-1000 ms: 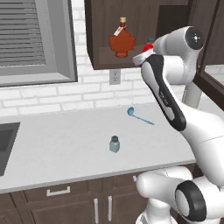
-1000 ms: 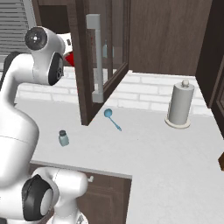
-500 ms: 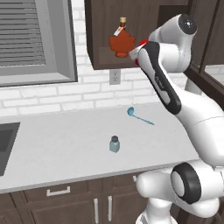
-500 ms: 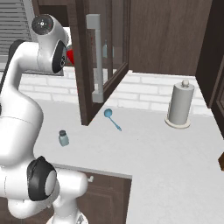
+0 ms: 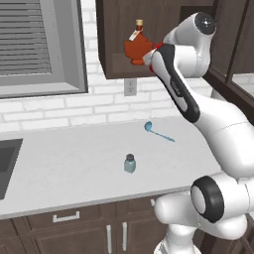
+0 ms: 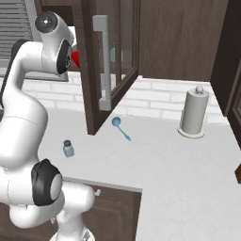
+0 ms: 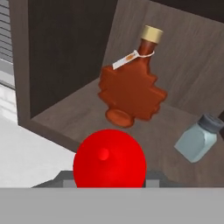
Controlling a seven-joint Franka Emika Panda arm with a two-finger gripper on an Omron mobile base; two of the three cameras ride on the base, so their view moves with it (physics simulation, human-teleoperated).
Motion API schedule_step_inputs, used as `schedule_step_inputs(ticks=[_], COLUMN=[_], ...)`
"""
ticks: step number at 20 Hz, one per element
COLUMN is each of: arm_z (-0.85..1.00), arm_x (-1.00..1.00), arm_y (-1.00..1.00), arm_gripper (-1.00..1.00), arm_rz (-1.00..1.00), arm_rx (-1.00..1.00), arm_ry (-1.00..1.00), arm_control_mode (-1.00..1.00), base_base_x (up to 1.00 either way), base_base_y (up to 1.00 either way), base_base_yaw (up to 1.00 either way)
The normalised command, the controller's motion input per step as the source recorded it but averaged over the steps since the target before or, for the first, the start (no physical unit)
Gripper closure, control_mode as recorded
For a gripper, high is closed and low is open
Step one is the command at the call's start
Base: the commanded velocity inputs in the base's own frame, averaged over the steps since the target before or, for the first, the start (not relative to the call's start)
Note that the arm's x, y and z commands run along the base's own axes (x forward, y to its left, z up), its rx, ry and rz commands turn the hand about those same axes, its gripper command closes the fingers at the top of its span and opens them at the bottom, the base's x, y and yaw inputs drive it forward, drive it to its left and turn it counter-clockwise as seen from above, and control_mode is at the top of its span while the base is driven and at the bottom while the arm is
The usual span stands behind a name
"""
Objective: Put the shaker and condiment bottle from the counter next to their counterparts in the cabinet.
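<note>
The gripper is pinched on the red bottle, whose round body and nozzle point straight at the hand camera, so the jaws on either side of it are mostly hidden. In the left base view the hand is raised to the front edge of the cabinet, with a sliver of red showing at the wrist; in the right base view the red peeks out between the arm and the open door.

Just beyond the red bottle, on the shelf, stands the syrup bottle, orange-brown and leaf-shaped, with a tan cap and white tag. It appears tilted because the hand camera is rolled. To its right on the same shelf is a small pale shaker with a grey cap, apart from the syrup bottle. The red bottle sits at the shelf's front lip, near the syrup bottle; whether it touches the shelf I cannot tell.

Below, on the counter, the other shaker stands upright near the front edge, well apart from the hand. A blue ladle lies farther back toward the wall. A paper towel roll stands at the right of the counter.
</note>
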Motion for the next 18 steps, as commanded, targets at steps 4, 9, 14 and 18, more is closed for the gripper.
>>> schedule_step_inputs(ticks=[4,9,14,18], arm_z=[0.00,-0.10,-0.09,-0.01], arm_x=[0.17,0.28,0.30,0.29], arm_y=[0.01,0.00,0.00,0.00], arm_gripper=[1.00,1.00,1.00,1.00], arm_rz=[0.00,0.00,0.00,0.00], arm_rx=[-0.02,-0.03,0.00,0.00], arm_ry=[0.00,0.00,0.00,0.00], arm_control_mode=[-1.00,-1.00,-1.00,-1.00], base_base_x=[0.00,0.00,0.00,0.00], base_base_y=[0.00,0.00,0.00,0.00], base_base_yaw=[0.00,0.00,0.00,0.00])
